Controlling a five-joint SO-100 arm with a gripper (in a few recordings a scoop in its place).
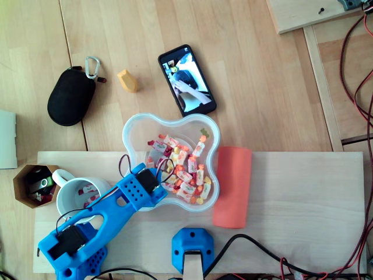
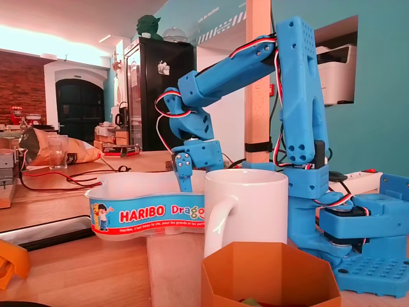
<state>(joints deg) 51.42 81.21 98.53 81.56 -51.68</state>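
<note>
Wooden board (image 1: 303,210): beneath the gripper (image 1: 167,175).
Clear candy tub (image 1: 126,140): surrounds the gripper, which is lowered inside its rim. Whether the fingers are spread or pinching cannot be told.
Orange roll (image 1: 233,186): right of the gripper in the overhead view, beside the tub.
White mug (image 1: 63,175): just left.
Wrapped sweets (image 1: 189,175): directly at the gripper, inside the tub.

Bright blue claw (image 1: 166,169), clear tub (image 2: 134,188) with red band, sweets (image 1: 187,170) in red, orange, yellow and white wrappers, white mug (image 2: 249,204), coral cloth (image 1: 233,186), pale wood bench (image 1: 297,192)
</note>
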